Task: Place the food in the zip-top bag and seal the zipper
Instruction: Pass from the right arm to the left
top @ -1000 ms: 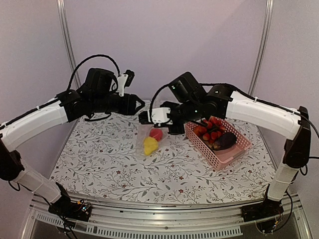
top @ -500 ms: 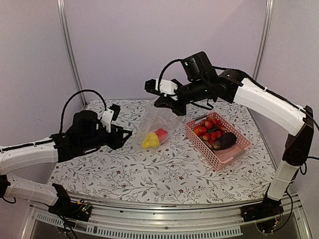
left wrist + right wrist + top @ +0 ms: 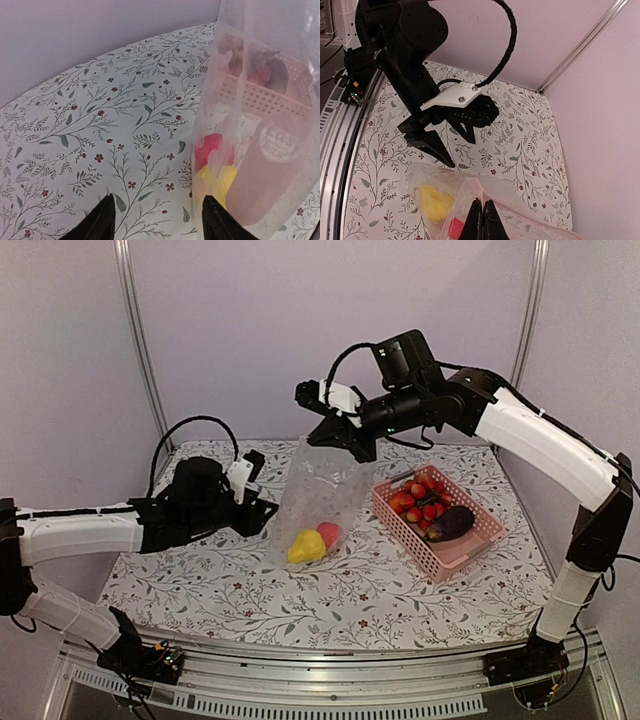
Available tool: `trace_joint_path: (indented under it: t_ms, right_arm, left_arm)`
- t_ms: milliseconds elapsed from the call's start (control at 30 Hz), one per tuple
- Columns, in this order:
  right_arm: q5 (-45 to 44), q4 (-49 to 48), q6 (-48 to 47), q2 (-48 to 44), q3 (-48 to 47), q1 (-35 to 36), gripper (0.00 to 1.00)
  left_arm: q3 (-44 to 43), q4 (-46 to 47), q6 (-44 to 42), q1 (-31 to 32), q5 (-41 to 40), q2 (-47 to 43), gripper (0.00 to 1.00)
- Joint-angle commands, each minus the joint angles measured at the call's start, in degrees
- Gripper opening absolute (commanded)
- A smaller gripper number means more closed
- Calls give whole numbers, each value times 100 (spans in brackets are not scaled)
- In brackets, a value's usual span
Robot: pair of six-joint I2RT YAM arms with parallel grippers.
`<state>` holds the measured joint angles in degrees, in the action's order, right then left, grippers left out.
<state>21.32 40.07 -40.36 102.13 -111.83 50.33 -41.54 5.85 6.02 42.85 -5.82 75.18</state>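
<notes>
The clear zip-top bag (image 3: 322, 495) hangs upright over the table, held by its top edge in my right gripper (image 3: 352, 445), which is shut on it (image 3: 482, 218). A yellow pepper (image 3: 303, 548) and a red pepper (image 3: 327, 533) lie in its bottom. My left gripper (image 3: 262, 517) is open and empty, low at the bag's left side; in the left wrist view its fingertips (image 3: 106, 215) straddle bare cloth next to the bag (image 3: 260, 125). More food, red fruits (image 3: 418, 502) and a purple eggplant (image 3: 452, 522), lies in the pink basket (image 3: 470, 548). The zipper strip is not discernible.
The pink basket stands right of the bag on the floral tablecloth (image 3: 210, 580). Purple walls and two metal poles (image 3: 135, 340) stand behind. The left arm stretches low across the left half of the table.
My right gripper has lifted the bag higher, so it now hangs upright. My left gripper, raised by the bag's mouth a second ago, dropped away and now moved right, close to the bag's lower left side.
</notes>
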Motion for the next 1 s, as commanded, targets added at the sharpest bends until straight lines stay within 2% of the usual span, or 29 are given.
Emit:
trace_joint_path:
  t_ms: [0, 100, 333, 500, 633, 900, 967]
  right_arm:
    - [-128, 101, -233, 175, -344, -89, 0]
    - [-158, 89, -362, 528, -855, -198, 0]
    - [-219, -190, -718, 1520, -2385, -243, 0]
    - [-380, -151, -1002, 1530, -2114, 182, 0]
    - [-734, -55, -1377, 1378, -1211, 728, 0]
    - [-1070, 145, -1483, 1175, -552, 1154, 1]
    - [-1138, 162, -1484, 1149, -565, 1220, 2]
  left_arm:
    - [-702, -1164, 51, -93, -691, -873, 66]
    - [-1389, -2019, 397, -361, -1034, -1030, 70]
    - [-3535, -3688, 614, -860, -1096, -327, 70]
    - [-4607, -4371, 620, -1073, -661, 129, 69]
    - [-5281, -4978, 634, -1132, 144, 572, 68]
    - [-5763, -5649, 857, -1081, 1897, 1161, 68]
    - [-5832, -5738, 818, -939, 2034, 1275, 68]
